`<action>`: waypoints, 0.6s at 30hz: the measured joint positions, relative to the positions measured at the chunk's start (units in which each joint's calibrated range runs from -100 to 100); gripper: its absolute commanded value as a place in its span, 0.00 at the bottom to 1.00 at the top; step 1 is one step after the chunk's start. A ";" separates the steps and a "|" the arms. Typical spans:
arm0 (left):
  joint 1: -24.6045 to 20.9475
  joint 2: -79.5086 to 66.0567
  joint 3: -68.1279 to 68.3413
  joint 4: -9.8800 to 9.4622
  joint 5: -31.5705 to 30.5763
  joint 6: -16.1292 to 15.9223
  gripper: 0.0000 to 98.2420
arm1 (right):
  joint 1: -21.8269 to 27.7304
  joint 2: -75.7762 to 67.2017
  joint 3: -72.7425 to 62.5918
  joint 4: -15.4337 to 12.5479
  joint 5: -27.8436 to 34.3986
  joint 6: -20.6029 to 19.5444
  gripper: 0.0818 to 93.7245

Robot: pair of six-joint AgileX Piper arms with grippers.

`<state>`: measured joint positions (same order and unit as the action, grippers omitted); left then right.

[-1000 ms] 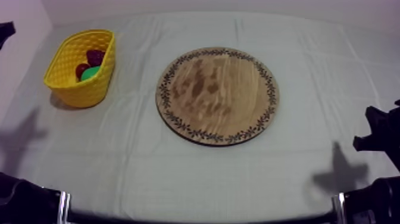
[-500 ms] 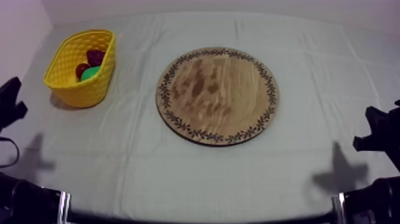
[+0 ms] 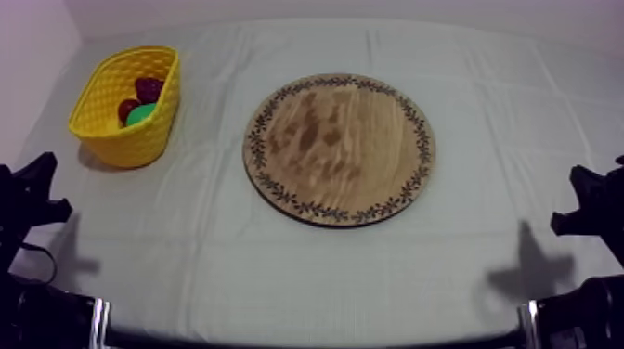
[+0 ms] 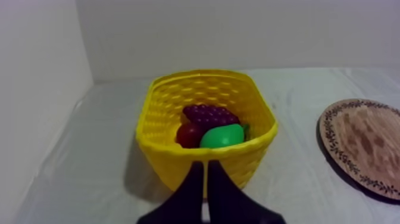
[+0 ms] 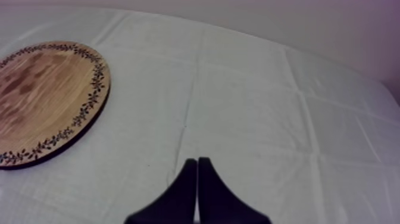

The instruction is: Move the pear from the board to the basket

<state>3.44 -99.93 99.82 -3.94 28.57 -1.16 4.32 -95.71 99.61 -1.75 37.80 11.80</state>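
The left pincer (image 4: pixel 205 170) has its two black fingers pressed together into a narrow wedge, clamped on nothing. It hangs just in front of the yellow basket (image 4: pixel 156 137), pointing at its near wall. Inside the basket the pear (image 4: pixel 221 136), bright green, lies against that near wall. It touches a small red fruit (image 4: pixel 188 134) beside it, and a bunch of grapes (image 4: pixel 208 113) sits just behind both. The right pincer (image 5: pixel 197 167) is likewise closed together on nothing, over the cloth of the tabletop (image 5: pixel 250 107), with the round wooden board (image 5: pixel 41 95) near it. Seen from above, the basket stands at the tabletop's far left and the board in the middle, well apart from it. The two arms sit low at either edge.
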 measured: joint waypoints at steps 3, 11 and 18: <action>-0.04 -0.07 0.00 0.90 0.45 0.05 0.00 | 0.00 0.00 0.00 0.00 0.00 0.00 0.00; -0.11 -0.07 0.05 1.32 2.16 -0.08 0.00 | -0.04 0.00 0.00 0.00 -0.07 0.00 0.00; -0.61 -0.07 0.05 1.32 2.60 0.14 0.00 | -0.04 0.00 0.00 0.00 -0.07 0.00 0.00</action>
<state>2.83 -100.00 99.87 -2.62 31.17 -1.02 4.28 -95.71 99.61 -1.75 37.73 11.80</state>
